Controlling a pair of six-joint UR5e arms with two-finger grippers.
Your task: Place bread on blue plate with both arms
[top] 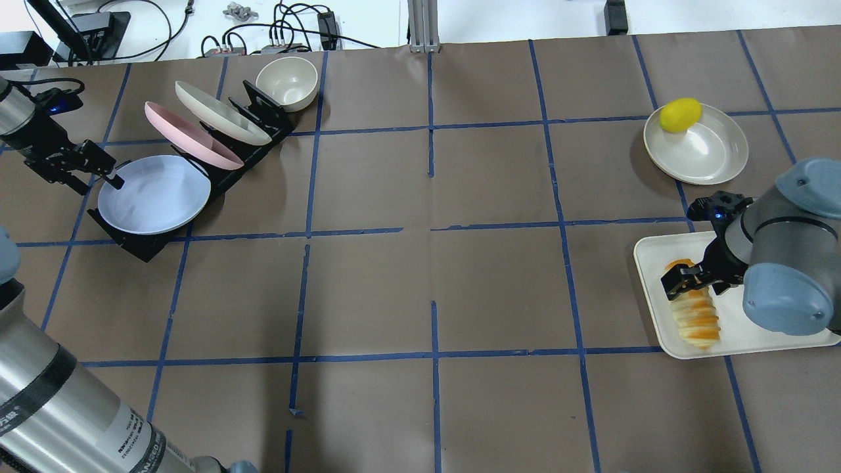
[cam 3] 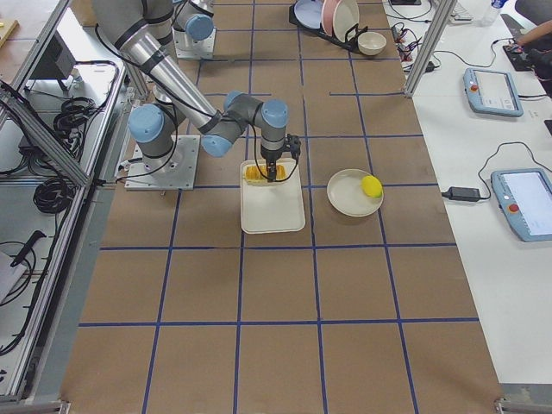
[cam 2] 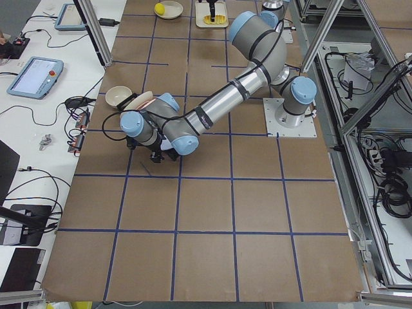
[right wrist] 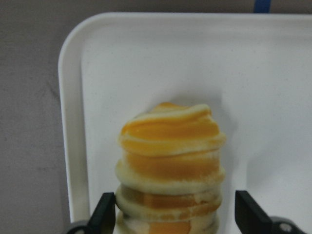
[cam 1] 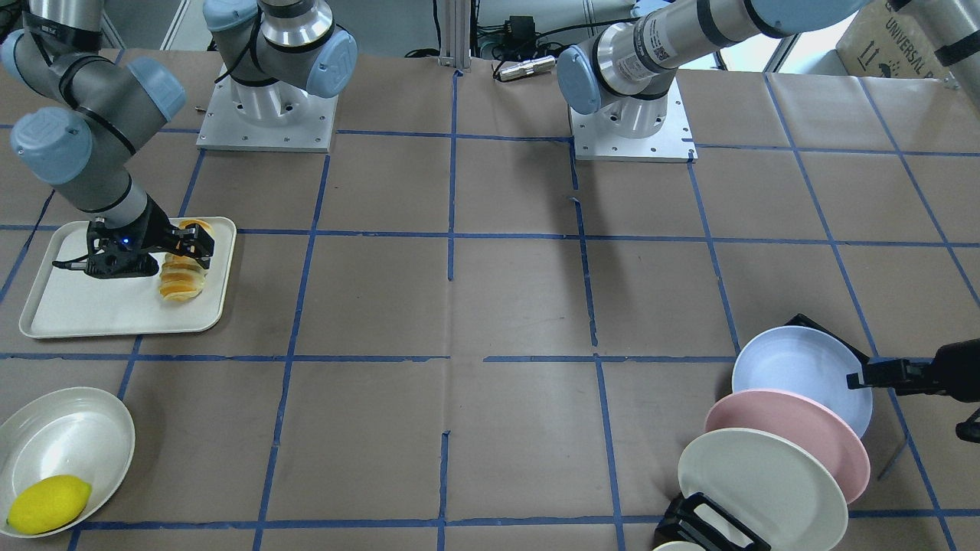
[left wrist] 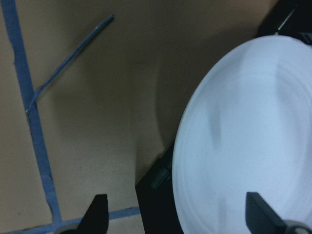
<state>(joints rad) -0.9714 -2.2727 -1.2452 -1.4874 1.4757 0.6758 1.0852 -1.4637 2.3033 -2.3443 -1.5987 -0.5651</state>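
The bread point(cam 1: 182, 282) lies on a white tray point(cam 1: 92, 306) on my right side. My right gripper point(cam 1: 187, 246) is open and straddles one end of the bread; in the right wrist view the bread point(right wrist: 170, 161) sits between the two fingertips point(right wrist: 104, 214) with a gap only at its right side. The blue plate point(top: 154, 194) leans in a black rack point(top: 141, 244) on my left side. My left gripper point(top: 108, 174) is open at the plate's outer rim; in the left wrist view the plate point(left wrist: 253, 136) edge lies between the fingers point(left wrist: 97, 214).
A pink plate point(top: 190, 135) and a cream plate point(top: 220, 112) stand in the same rack behind the blue one, with a cream bowl point(top: 287, 82) beyond. A yellow lemon point(top: 680, 113) lies on a cream plate point(top: 709, 151) near the tray point(top: 650, 276).
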